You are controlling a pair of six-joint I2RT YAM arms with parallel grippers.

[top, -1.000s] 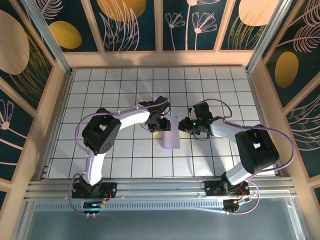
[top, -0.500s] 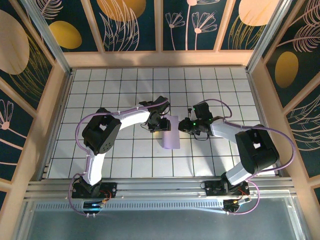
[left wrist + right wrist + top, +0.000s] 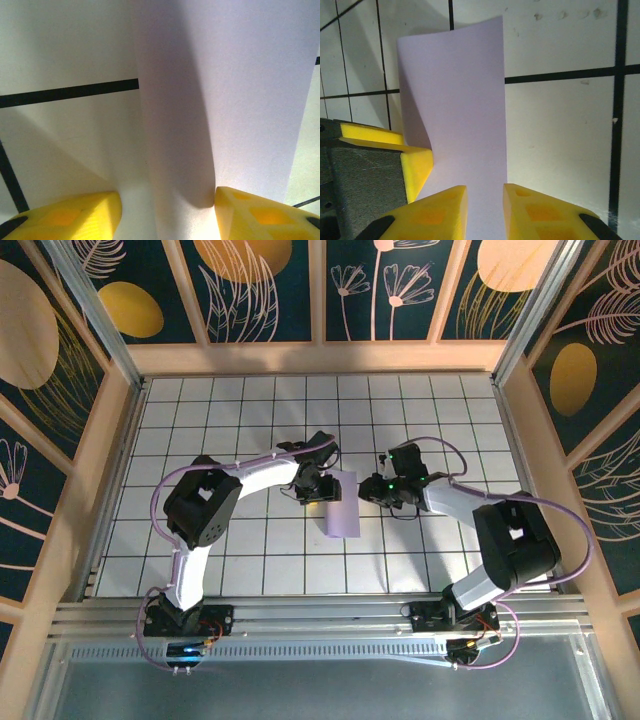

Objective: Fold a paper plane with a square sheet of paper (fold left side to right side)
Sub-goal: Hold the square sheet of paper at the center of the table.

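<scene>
On the desk, between the two arms: sheet, pale lavender and plain. It lies as a narrow strip on the white grid. Its left side is curled up off the surface and leans rightward, not creased flat.

Left fingers: apart, straddling the raised curl. One touches the paper and the other stands clear of it. Not clamped.

Right fingers: narrowly parted, tips at the sheet's edge nearest them, with paper showing in the gap. Whether they press it to the desk cannot be told.

Handling, judged: very light, thin and limp. Likely to bow under its own weight, slide readily on the smooth tiles, and crease or tear if pinched hard or dragged. One part probably needs pinning while the other side is carried over. Best hold: the free left edge, near a corner, with a shallow pinch. The flat areas offer nothing to grip.

Markings: none legible on sheet, desk or fingers. Tiles carry black grid lines only.
</scene>
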